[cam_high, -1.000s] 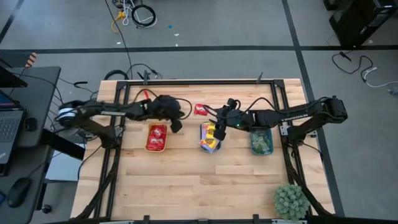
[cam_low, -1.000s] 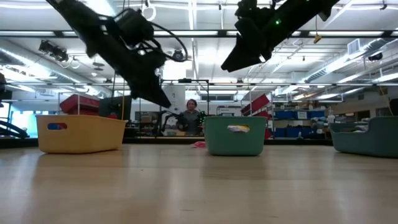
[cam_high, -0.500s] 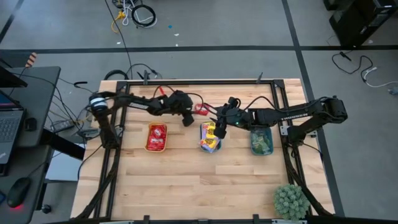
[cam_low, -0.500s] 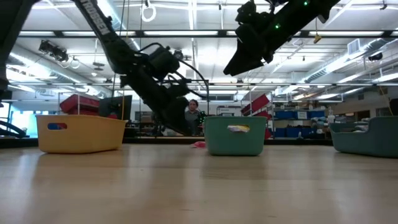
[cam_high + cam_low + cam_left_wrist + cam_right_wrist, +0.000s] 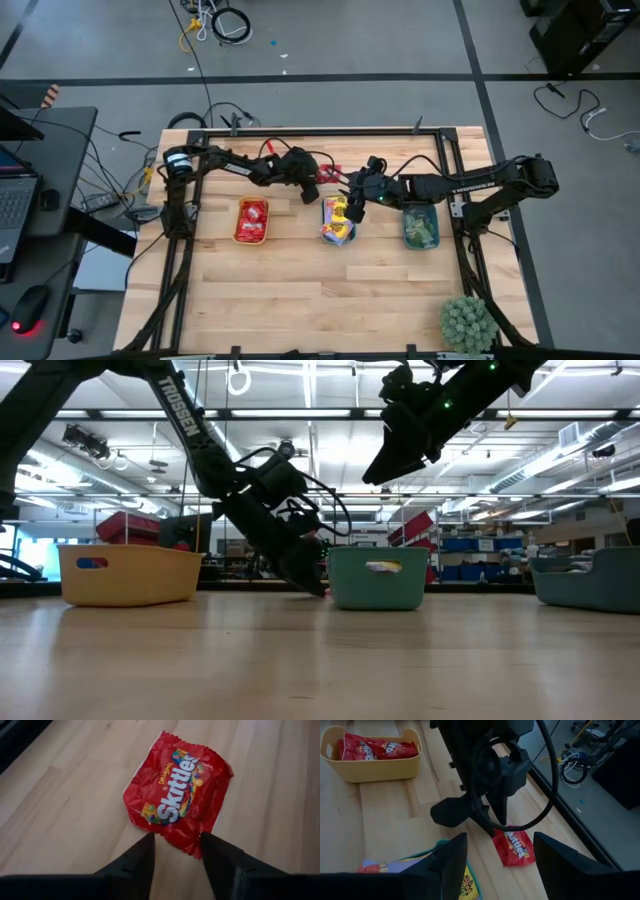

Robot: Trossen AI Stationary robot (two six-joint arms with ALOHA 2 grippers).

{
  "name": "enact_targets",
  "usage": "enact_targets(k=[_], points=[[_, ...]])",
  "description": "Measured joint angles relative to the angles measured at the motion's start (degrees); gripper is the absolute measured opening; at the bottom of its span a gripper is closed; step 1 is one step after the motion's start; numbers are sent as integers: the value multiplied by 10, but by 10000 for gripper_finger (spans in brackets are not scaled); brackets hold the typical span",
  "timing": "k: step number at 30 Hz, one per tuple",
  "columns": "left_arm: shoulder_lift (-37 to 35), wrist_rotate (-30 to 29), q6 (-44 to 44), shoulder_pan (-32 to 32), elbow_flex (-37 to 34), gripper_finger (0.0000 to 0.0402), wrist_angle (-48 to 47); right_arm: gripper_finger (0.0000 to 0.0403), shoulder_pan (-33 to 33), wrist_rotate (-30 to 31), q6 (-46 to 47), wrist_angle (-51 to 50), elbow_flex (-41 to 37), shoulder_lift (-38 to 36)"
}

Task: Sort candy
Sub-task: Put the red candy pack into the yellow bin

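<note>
A: Item one, red candy packet [image 5: 177, 800]. Location?

B: It is laid flat on the bare table [image 5: 300, 290], at the far side, behind the middle teal tray [image 5: 338, 222]. From above, part of it is covered by the left gripper [image 5: 311, 192].

A: Left gripper, jaw state?

B: The jaws are held apart, fingertips [image 5: 145, 851] low over the near edge of the packet. Contact cannot be made out.

A: Right gripper [image 5: 352, 208]?

B: It is held above the middle teal tray with its jaws apart; nothing is seen between them.

A: Tray contents?

B: Red packets are seen in the yellow tray, yellow ones in the middle teal tray. The contents of the right teal tray [image 5: 421, 228] are hard to read. In the low view, most contents are hidden by tray walls.
</note>
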Motion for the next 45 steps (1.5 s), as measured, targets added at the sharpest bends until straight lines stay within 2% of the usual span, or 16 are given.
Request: enact_targets(k=[3,6,8,12,17,22,25,30,38,45], points=[[0,0,14,0,0,113,1,206,0,0,0,0,0,0],[0,-3,29,0,0,34,1,198,0,0,0,0,0,0],[0,-5,31,0,0,12,2,193,0,0,0,0,0,0],[-15,-32,44,0,-3,3,-8,185,0,0,0,-1,0,0],[-64,-36,50,0,-2,1,-27,181,0,0,0,-8,0,0],[-129,-36,56,-1,-3,1,-102,183,0,0,1,-9,0,0],[-185,-41,55,-9,-3,1,-188,181,0,0,8,-15,0,0],[-298,-75,15,-54,-18,0,-318,182,0,0,20,-33,0,0],[-499,-109,-79,-153,-104,0,-392,181,0,-6,26,-30,0,0],[-602,-173,-187,-252,-153,0,-519,181,1,-31,40,-20,0,0]])
